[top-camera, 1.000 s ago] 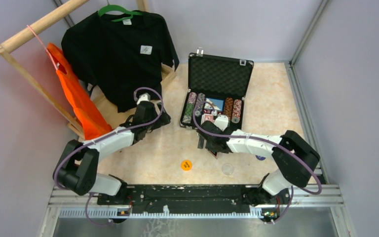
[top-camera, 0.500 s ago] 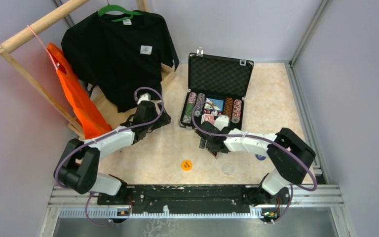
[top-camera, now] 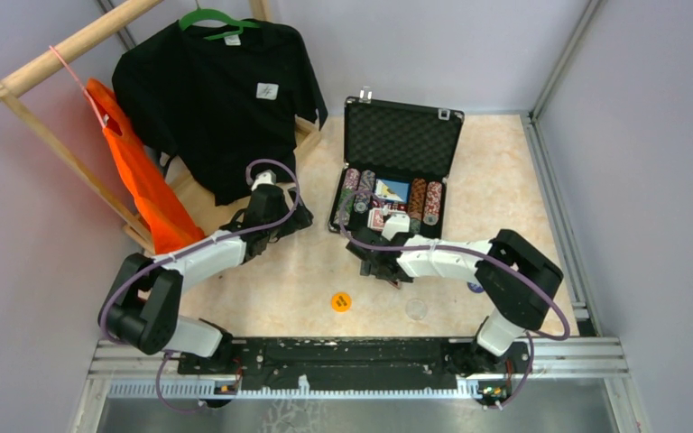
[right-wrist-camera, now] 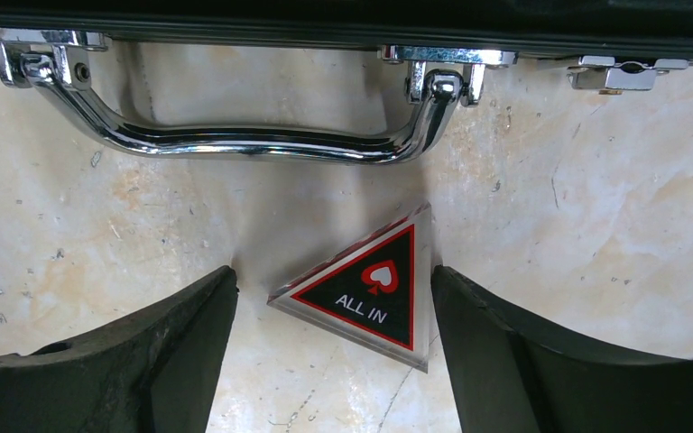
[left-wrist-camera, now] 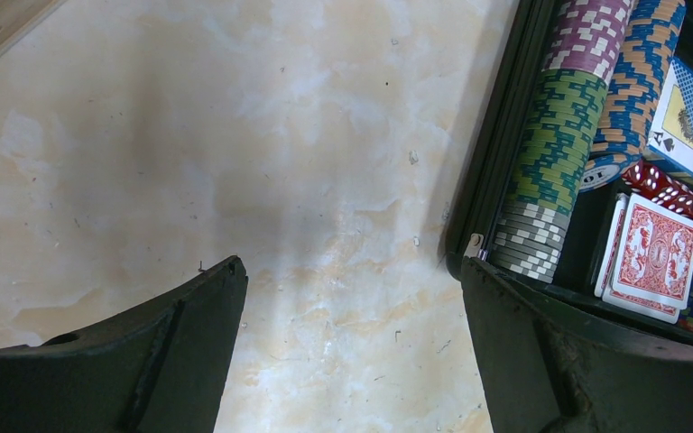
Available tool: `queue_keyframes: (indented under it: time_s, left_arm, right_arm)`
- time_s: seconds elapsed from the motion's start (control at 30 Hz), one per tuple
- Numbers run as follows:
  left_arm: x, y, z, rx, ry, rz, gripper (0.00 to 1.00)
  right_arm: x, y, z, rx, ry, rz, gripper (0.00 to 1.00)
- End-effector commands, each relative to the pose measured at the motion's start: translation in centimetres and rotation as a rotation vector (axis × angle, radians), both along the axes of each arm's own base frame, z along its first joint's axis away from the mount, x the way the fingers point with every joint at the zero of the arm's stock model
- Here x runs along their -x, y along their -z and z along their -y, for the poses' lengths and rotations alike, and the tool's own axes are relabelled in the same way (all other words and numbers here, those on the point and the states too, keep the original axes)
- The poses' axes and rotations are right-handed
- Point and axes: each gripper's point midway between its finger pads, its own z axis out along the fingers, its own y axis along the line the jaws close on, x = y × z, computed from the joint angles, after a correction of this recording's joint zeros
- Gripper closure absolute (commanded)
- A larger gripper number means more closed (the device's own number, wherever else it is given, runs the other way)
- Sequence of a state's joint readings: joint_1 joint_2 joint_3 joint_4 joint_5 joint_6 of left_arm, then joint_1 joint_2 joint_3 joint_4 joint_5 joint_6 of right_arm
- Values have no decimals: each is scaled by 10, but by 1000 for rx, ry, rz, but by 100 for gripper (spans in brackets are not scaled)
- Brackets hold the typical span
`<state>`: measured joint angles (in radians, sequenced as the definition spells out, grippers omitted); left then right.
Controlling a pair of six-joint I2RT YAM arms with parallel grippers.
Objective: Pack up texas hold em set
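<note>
Your right pincer (right-wrist-camera: 334,302) stands open astride the triangular token (right-wrist-camera: 365,293), which lies flat just in front of the case (right-wrist-camera: 325,23) by its handle (right-wrist-camera: 235,144). Centre it, go low, and close slowly so the slanted edges don't squirt free. Beside the case, your left pincer (left-wrist-camera: 350,271) hangs open and empty.

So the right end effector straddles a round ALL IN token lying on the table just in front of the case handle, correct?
Not quite. The right wrist view shows the ALL IN token is triangular, not round. The rest holds: the right end effector straddles it, and it lies on the table just in front of the case handle.
</note>
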<state>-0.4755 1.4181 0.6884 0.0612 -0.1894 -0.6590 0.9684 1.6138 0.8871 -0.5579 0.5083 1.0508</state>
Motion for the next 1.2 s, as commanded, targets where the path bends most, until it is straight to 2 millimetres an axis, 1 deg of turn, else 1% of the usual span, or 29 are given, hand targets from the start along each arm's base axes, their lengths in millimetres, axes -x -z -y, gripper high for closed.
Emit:
queue_keyframes:
  time_s: [0.0, 0.17, 0.3, 0.47, 0.6, 0.8, 1.03, 1.1, 1.17]
  left_arm:
    - [-5, -11, 6, 22, 10, 19, 7]
    - [-5, -10, 6, 19, 12, 15, 7]
    - [-5, -10, 6, 20, 14, 15, 7]
    - [-5, -12, 5, 19, 10, 19, 7]
    - [-4, -13, 4, 18, 8, 21, 7]
    - [-5, -12, 6, 22, 14, 18, 7]
    - [-4, -10, 7, 19, 19, 11, 7]
    - [-4, -10, 7, 20, 18, 11, 7]
    - [-4, -10, 7, 20, 21, 12, 7]
  right_arm:
    - [1, -2, -7, -4, 0, -1, 21]
    - [3, -5, -5, -28, -16, 14, 21]
    - [7, -5, -8, -78, -45, 20, 21]
    - [9, -7, -5, -64, -57, 20, 22]
    - [10, -5, -4, -62, -58, 17, 22]
    - [11, 1, -4, -46, -66, 0, 29]
    - [11, 4, -3, -25, -78, -6, 30]
    - [11, 5, -2, -18, -79, -8, 34]
    - [11, 5, -2, -11, -80, -11, 34]
